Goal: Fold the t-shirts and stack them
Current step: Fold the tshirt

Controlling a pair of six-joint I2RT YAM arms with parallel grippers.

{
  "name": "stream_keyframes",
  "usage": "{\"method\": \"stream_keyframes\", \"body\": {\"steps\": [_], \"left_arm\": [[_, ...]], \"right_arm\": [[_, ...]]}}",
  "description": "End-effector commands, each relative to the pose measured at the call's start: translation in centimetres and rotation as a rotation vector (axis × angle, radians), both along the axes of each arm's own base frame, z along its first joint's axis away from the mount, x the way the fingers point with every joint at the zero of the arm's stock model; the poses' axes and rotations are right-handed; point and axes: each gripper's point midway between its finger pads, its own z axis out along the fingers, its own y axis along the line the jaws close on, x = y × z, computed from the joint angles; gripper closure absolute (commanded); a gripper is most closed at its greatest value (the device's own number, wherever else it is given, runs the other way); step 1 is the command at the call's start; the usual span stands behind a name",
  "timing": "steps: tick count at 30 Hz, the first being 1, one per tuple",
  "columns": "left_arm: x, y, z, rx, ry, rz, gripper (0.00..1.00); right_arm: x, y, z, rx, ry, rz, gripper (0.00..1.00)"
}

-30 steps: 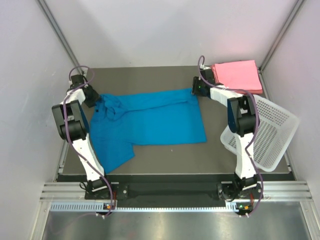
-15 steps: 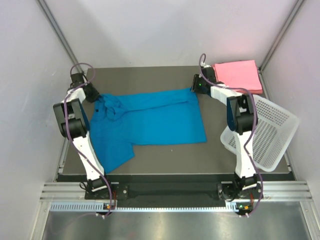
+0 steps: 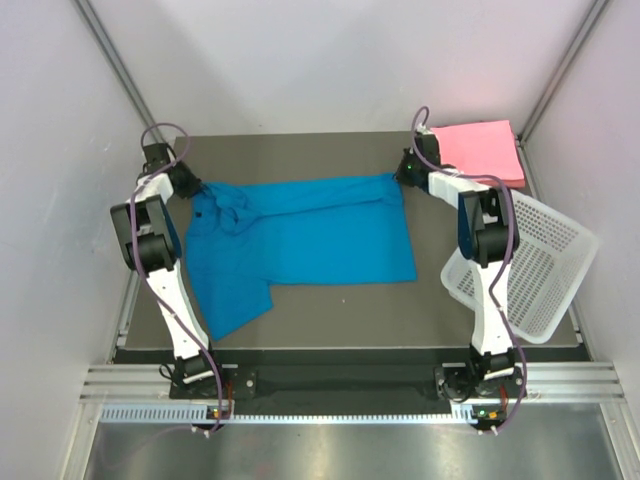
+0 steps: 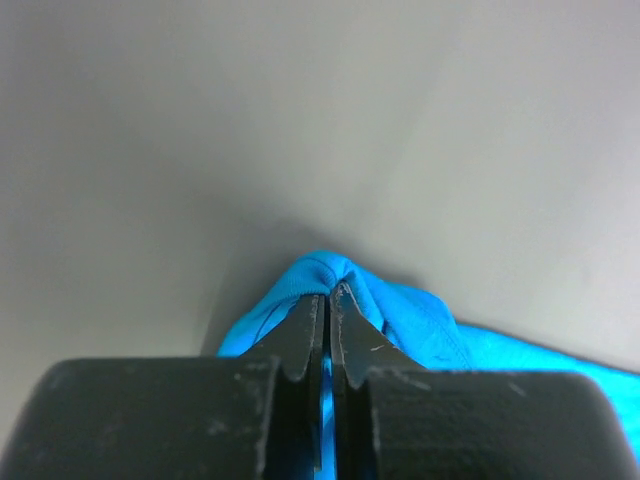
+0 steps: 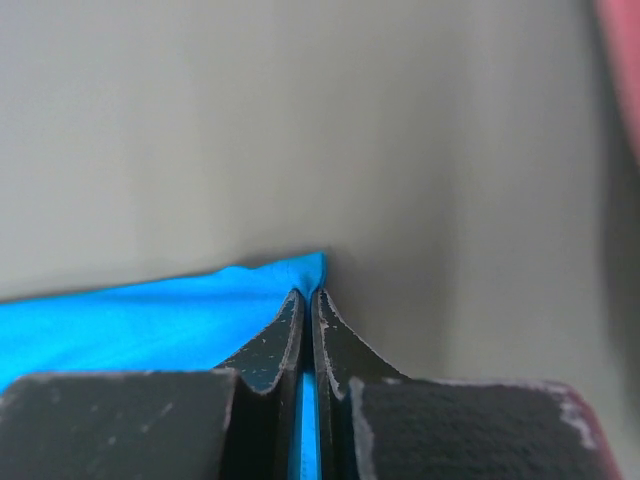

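Blue shirt (image 3: 310,235) lies spread on the tabletop (image 3: 300,150). Left hand (image 4: 328,297) and right hand (image 5: 309,296) each pinch its far edge. Folded pink shirts (image 3: 478,150) sit far right.

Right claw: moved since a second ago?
Yes. The right claw slid rightward, closer to the pink folded shirts, pulling the blue shirt corner along.
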Motion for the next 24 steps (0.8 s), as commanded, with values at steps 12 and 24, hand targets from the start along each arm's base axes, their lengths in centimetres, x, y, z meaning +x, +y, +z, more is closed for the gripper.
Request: {"method": "stream_keyframes", "body": {"steps": [12,24], "left_arm": [[6.4,-0.6,5.5,-0.125,-0.207,-0.012,0.98],[-0.1,-1.6,9.1,-0.024,-0.091,-0.057,0.56]], "right_arm": [[-1.4,-5.6,0.0,-0.114,0.065,-0.22,0.99],[-2.9,-3.7,6.7,-0.091,-0.006,-0.054,0.61]]}}
